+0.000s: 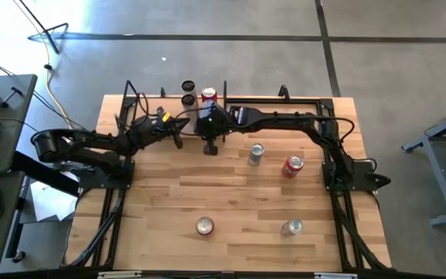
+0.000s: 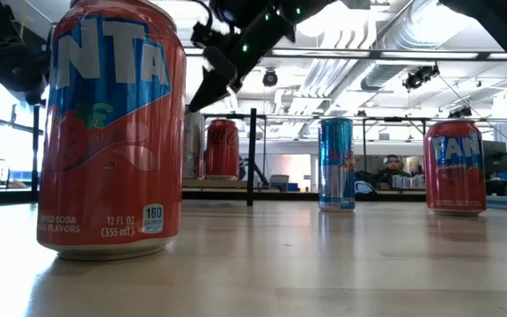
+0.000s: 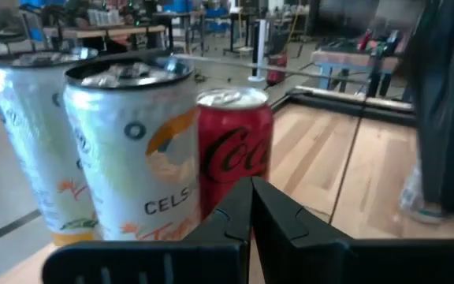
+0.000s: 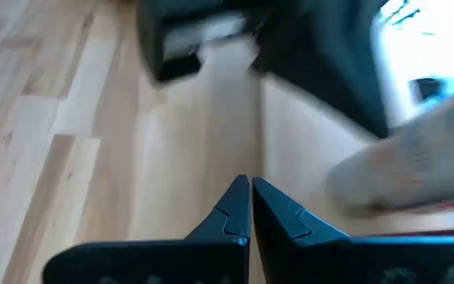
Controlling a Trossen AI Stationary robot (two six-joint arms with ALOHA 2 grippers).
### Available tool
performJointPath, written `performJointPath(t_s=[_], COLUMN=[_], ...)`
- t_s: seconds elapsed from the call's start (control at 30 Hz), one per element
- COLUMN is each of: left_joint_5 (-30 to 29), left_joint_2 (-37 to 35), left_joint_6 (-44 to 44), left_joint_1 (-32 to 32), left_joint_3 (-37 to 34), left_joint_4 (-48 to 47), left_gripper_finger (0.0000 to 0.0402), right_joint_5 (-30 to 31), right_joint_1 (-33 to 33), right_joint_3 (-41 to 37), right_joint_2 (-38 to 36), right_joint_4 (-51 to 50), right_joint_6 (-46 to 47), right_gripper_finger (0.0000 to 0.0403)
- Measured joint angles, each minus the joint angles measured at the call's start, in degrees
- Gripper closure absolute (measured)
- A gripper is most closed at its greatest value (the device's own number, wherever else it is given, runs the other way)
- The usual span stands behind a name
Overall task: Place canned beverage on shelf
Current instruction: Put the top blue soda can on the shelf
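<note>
The shelf (image 1: 157, 105) stands on the table's far left part, and its pale board (image 2: 218, 183) shows in the low view. On it stand two white cans (image 3: 132, 150) and a red cola can (image 3: 231, 150), also seen as a red can (image 1: 209, 96) from above. My left gripper (image 3: 251, 193) is shut and level, a little to the near side of these cans (image 1: 180, 133). Just right of it, my right gripper (image 1: 210, 149) is shut and slants down over bare wood (image 4: 251, 189). Several cans stand loose on the table, among them a silver can (image 1: 255, 153) and a red can (image 1: 293, 165).
Two more cans stand near the front: a red one (image 1: 204, 225), huge in the low view (image 2: 113, 132), and a silver one (image 1: 291, 227). Black frame rails (image 1: 339, 209) run along both table sides. The two arms are close together in front of the shelf.
</note>
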Motion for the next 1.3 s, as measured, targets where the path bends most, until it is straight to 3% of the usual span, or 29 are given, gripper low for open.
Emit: performJointPath(t_s=[0.23, 0.8, 1.0, 1.3], left_joint_5=[-0.9, -4.1, -3.4, -3.2], left_joint_2=[-3.0, -4.3, -4.3, -4.3], left_joint_6=[0.8, 7.1, 7.4, 6.0], left_joint_1=[-1.5, -5.7, -7.2, -8.2], left_joint_3=[-0.4, -0.4, -0.4, -0.3], left_joint_4=[-0.1, 1.9, 0.2, -1.5], left_gripper_finger=[0.0401, 0.0401, 0.0401, 0.0401], right_joint_5=[-2.1, -2.4, -2.4, -2.1], right_joint_1=[0.1, 0.8, 0.8, 1.0], right_joint_3=[-11.1, -43.5, -48.0, -48.4], right_joint_2=[-4.0, -29.2, -33.6, -34.2], right_joint_4=[10.7, 32.3, 31.5, 25.5], right_joint_6=[1.6, 4.1, 5.6, 2.5], right_gripper_finger=[0.0403, 0.0403, 0.0403, 0.0403])
